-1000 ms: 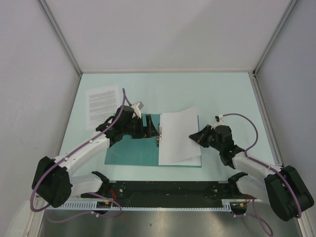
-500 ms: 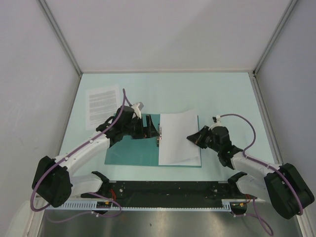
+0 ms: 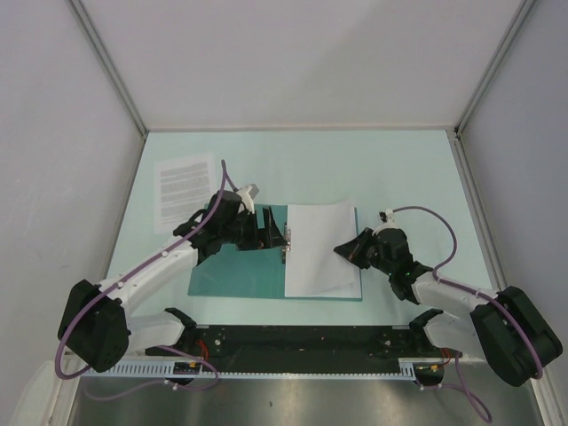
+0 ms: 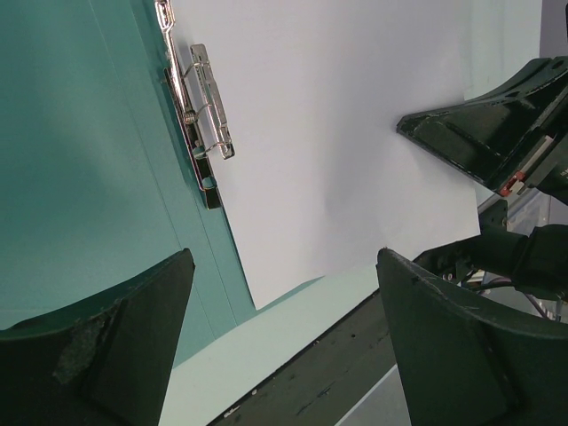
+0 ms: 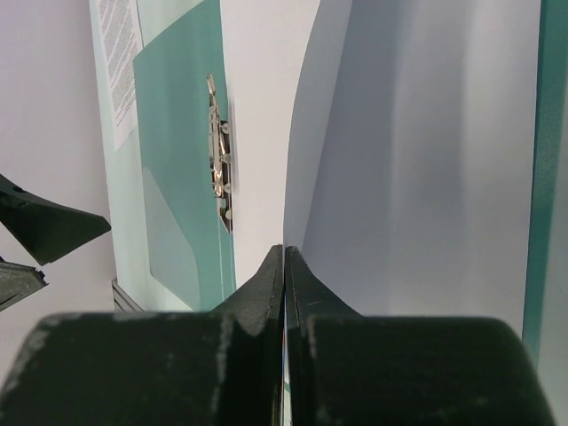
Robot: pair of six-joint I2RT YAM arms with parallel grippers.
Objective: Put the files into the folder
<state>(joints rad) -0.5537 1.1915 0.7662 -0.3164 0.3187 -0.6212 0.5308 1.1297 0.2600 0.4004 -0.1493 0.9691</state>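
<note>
Blank sheet is settling flatter onto folder; R pincer clenching at its edge, L pincer gaping. Shoving now risks buckling paper.

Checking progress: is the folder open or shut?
Open. The folder lies spread flat, its metal clip exposed at the spine, a blank sheet on its right half.

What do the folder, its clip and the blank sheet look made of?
The folder looks like slightly glossy teal card, possibly thin plastic: flat, with a pale reflection. The clip is shiny metal, with bright reflections. The blank sheet is thin matte white paper: it bows softly in the right wrist view.
</note>
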